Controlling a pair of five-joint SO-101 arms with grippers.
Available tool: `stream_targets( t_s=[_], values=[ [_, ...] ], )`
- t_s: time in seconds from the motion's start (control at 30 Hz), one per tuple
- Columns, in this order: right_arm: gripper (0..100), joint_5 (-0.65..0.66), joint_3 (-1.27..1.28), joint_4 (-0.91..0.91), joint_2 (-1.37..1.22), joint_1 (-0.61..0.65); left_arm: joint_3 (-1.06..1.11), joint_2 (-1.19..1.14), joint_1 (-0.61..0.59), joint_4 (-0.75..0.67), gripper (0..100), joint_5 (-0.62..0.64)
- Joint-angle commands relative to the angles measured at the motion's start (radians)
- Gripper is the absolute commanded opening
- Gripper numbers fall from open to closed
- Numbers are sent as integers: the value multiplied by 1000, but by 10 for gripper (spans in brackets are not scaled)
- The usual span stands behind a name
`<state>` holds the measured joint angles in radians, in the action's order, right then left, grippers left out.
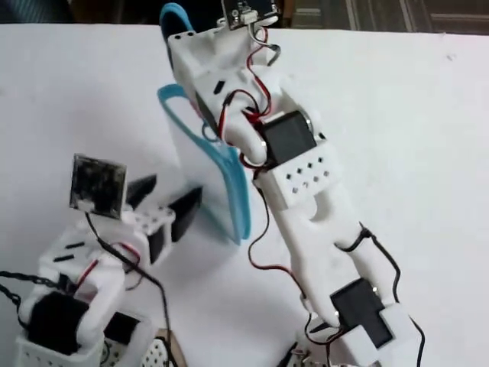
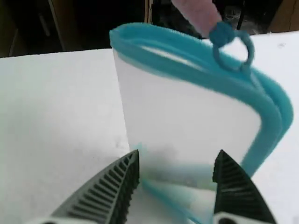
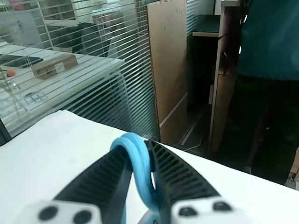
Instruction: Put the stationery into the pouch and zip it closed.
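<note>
The pouch (image 1: 208, 177), translucent white with a blue zipper edge, stands upright at the table's middle. My right arm lies stretched over its top. My right gripper (image 3: 140, 186) is shut on a thick blue loop (image 3: 138, 163) of the pouch's zipper edge, and this blue loop (image 1: 175, 17) also sticks up at the pouch's far end. My left gripper (image 1: 183, 211) is open at the pouch's near side. In the left wrist view the left gripper (image 2: 177, 186) straddles the lower end of the pouch (image 2: 187, 116). A blue pull ring (image 2: 233, 46) hangs at the top beside a blurred pink item (image 2: 196, 13).
The white table (image 1: 405, 115) has free room to the right and at the far left. The right arm (image 1: 313, 191) crosses from the front right to the back middle. The table's far edge (image 1: 367, 29) runs close behind the pouch.
</note>
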<state>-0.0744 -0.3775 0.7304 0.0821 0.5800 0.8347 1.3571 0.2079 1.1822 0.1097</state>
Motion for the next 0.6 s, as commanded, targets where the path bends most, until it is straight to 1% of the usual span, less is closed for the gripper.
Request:
stream_targets(
  t_s=[0.0, 0.07, 0.2, 0.27, 0.4, 0.57],
  values=[
    [15, -11, -48, -24, 4, 4, -29, -82, 38, -109, 268, 80],
    [15, -11, -48, -24, 4, 2, -72, -125, 91, -112, 268, 100],
    [15, 20, -41, -22, 4, 2, -155, -174, 249, -86, 268, 138],
    [15, 28, -43, -22, 4, 2, -184, -180, 297, -80, 268, 141],
    [15, 29, -48, -21, 5, 2, -213, -182, 308, -74, 268, 178],
    [15, 28, -48, -21, 5, 2, -256, -186, 291, -78, 252, 184]
  ],
)
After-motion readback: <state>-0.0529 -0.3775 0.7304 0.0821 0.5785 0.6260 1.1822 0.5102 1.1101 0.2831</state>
